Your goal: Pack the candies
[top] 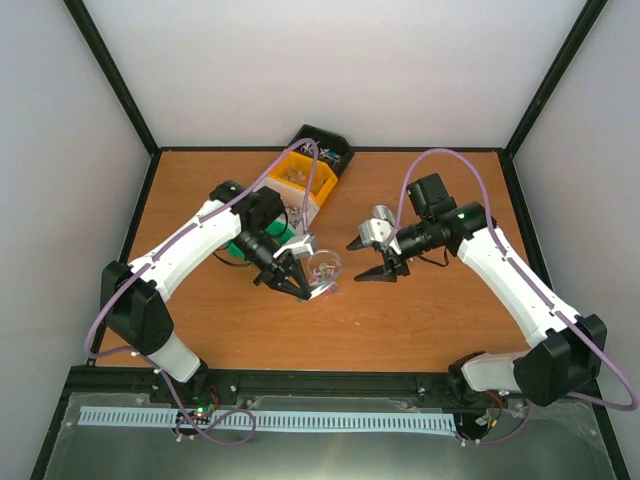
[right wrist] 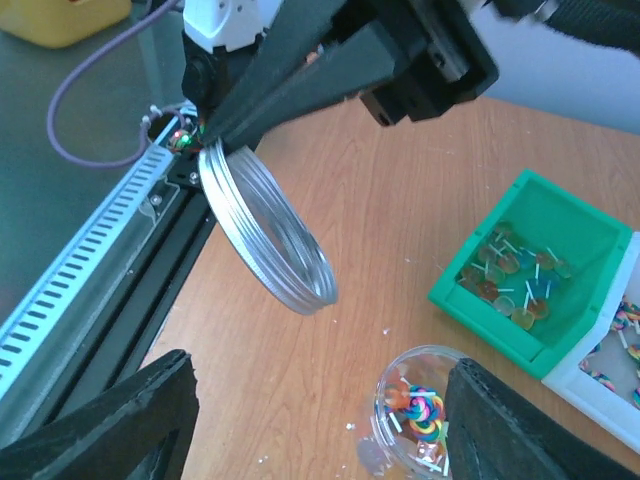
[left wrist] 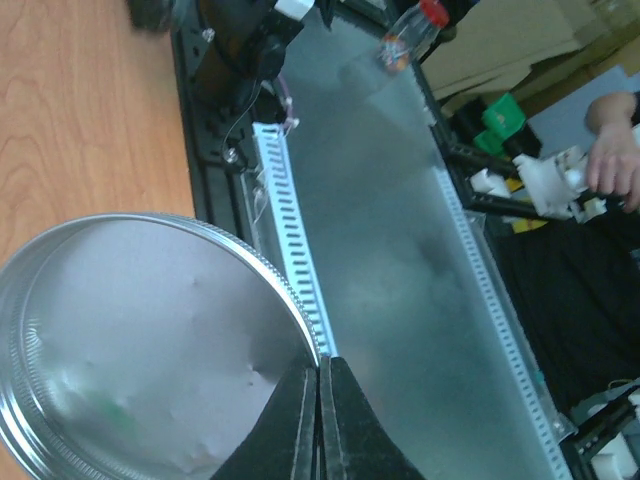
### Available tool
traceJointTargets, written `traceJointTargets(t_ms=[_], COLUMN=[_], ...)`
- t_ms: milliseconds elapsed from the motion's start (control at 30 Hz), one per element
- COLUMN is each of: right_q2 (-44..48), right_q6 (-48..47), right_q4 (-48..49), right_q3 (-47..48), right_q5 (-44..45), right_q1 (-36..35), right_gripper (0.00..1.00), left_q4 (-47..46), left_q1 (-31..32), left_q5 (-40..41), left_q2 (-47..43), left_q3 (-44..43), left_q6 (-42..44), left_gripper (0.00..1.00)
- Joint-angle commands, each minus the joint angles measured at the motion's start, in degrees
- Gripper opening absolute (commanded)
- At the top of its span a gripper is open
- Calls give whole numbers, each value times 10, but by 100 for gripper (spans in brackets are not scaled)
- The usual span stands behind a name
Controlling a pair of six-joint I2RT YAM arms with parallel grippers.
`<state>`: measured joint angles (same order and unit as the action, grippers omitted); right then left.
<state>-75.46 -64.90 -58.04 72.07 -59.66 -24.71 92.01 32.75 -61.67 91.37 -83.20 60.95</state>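
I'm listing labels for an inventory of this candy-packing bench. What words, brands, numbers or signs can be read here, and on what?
No text can be read in any view.
The silver lid in the left gripper: plain, unmarked.
The green bin, yellow bin, clear jar: no labels visible.
Wrappers of the candies: too small to read.
The bottle with red cap in the background: coloured patch, blurred.

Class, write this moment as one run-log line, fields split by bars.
left gripper: shut on lid, held off jar | right gripper: open, near jar | jar: uncapped, candies inside
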Motion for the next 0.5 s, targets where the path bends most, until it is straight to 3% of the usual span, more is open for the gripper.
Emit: traceJointTargets(t_ms=[0,467], right_q2=[0,1], right_q6=[-14,41], right_q4=[42,58], right_q3=[-21,9], right_q5=[46,31], right_q1=[-32,-78], right_gripper=[64,42], left_q4=[19,20], left_q1=[-1,-1], left_q5=[-90,-159], left_q2=[-13,16], left_q3=[-21,-21], left_q6=[6,-1], left_gripper=[1,1])
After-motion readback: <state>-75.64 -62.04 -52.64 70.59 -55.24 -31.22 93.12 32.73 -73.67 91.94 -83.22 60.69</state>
